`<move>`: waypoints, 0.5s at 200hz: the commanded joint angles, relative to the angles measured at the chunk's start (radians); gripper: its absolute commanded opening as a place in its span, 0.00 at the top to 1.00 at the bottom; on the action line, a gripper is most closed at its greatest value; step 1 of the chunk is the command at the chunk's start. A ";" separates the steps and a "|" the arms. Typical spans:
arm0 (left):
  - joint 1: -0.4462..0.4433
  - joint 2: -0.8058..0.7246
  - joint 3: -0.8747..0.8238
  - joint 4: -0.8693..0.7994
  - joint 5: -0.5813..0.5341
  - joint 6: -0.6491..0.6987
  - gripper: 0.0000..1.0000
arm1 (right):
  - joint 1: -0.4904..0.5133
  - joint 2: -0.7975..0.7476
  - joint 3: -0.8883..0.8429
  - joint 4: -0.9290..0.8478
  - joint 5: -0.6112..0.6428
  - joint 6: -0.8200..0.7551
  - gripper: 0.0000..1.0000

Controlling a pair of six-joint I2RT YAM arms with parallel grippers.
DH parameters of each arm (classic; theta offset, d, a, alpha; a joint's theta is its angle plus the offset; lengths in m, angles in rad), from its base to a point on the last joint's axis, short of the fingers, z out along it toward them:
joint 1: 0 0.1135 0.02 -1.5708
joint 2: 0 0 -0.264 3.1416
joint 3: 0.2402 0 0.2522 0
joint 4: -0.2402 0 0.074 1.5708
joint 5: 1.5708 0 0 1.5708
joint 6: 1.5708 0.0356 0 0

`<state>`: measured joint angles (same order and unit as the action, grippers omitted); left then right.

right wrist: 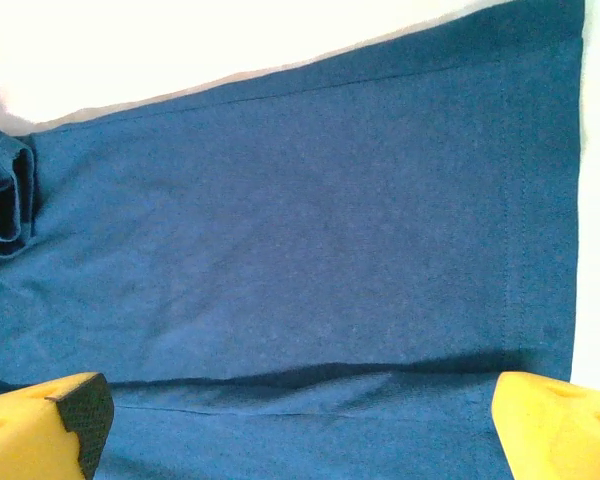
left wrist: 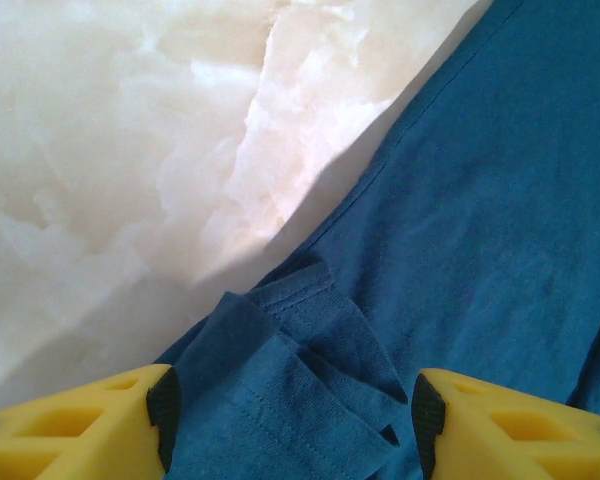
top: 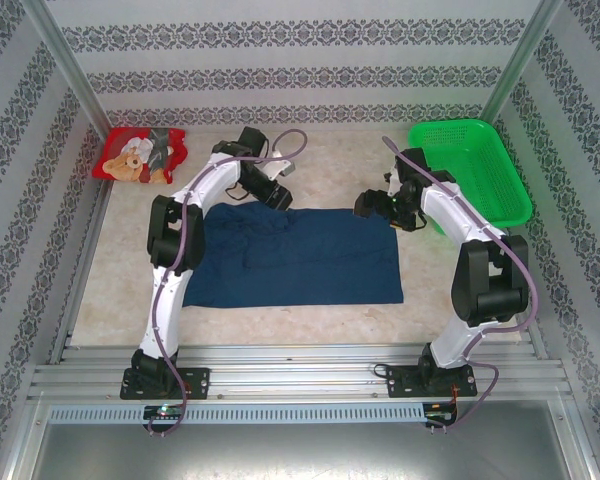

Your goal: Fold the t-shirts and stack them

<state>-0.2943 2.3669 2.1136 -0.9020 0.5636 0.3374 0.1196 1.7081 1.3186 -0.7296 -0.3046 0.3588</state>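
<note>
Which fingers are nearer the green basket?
Right. The right fingers are over the navy shirt's far-right corner, beside the green basket; the left fingers are over its far edge, left of middle.

Navy tee (top: 300, 255), red bag (top: 138, 155) w/ teddy print, grn basket (top: 475, 170).
</note>
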 commanded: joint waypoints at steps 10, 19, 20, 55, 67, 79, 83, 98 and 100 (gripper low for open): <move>-0.013 0.036 0.022 0.000 -0.032 0.035 0.36 | -0.005 -0.025 -0.016 -0.022 -0.021 -0.024 0.03; -0.015 0.041 0.015 0.001 -0.034 0.038 0.36 | -0.006 -0.025 -0.016 -0.023 -0.022 -0.027 0.03; -0.014 0.041 0.014 0.000 -0.034 0.039 0.36 | -0.007 -0.025 -0.015 -0.024 -0.022 -0.027 0.03; -0.019 0.052 0.002 0.018 -0.045 0.036 0.37 | -0.008 -0.030 -0.015 -0.027 -0.025 -0.031 0.03; -0.020 0.055 0.002 0.022 -0.048 0.033 0.41 | -0.008 -0.030 -0.013 -0.028 -0.025 -0.031 0.02; -0.023 0.057 -0.003 0.024 -0.045 0.033 0.49 | -0.009 -0.031 -0.013 -0.028 -0.025 -0.030 0.02; -0.022 0.057 -0.006 0.025 -0.045 0.034 0.52 | -0.010 -0.033 -0.013 -0.029 -0.025 -0.030 0.03; -0.024 0.057 -0.017 0.034 -0.046 0.030 0.62 | -0.010 -0.035 -0.015 -0.030 -0.024 -0.031 0.02; -0.024 0.057 -0.019 0.033 -0.045 0.031 0.62 | -0.011 -0.036 -0.015 -0.030 -0.024 -0.031 0.03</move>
<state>-0.3023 2.4119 2.1117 -0.8906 0.5190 0.3523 0.1196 1.7061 1.3144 -0.7326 -0.3157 0.3428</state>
